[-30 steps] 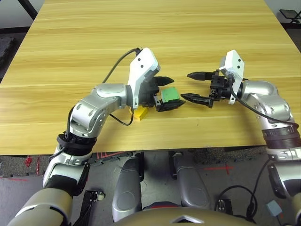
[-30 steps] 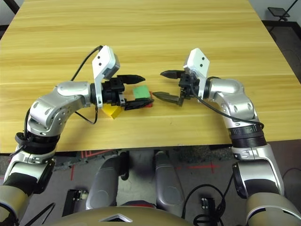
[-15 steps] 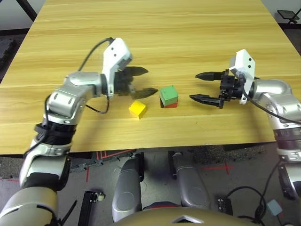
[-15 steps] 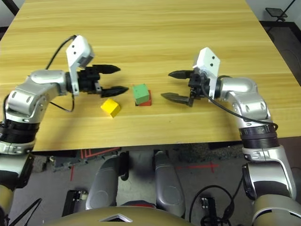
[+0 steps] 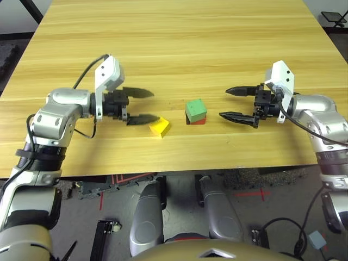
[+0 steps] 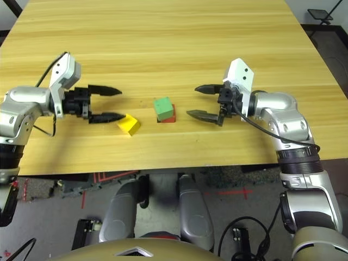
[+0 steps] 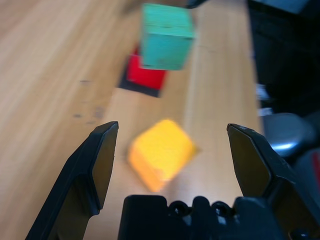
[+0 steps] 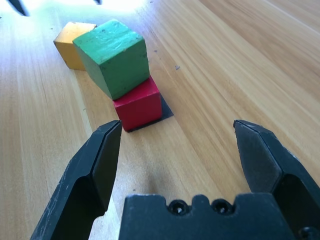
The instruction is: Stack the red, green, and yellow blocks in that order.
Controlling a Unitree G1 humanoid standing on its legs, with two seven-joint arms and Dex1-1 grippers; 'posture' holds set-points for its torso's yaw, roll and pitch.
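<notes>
With the muted green cube (image 5: 196,110) seated askew on the bright red cube (image 8: 138,106), I judge yellow is next: my left gripper (image 7: 172,131), wide open and empty, must straddle the bright yellow cube (image 7: 162,152) beside the stack; my right gripper (image 8: 177,122) is spread wide, empty

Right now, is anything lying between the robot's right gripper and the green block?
Nothing: between the right gripper and the green block, the left eye view shows only bare wooden tabletop.
</notes>
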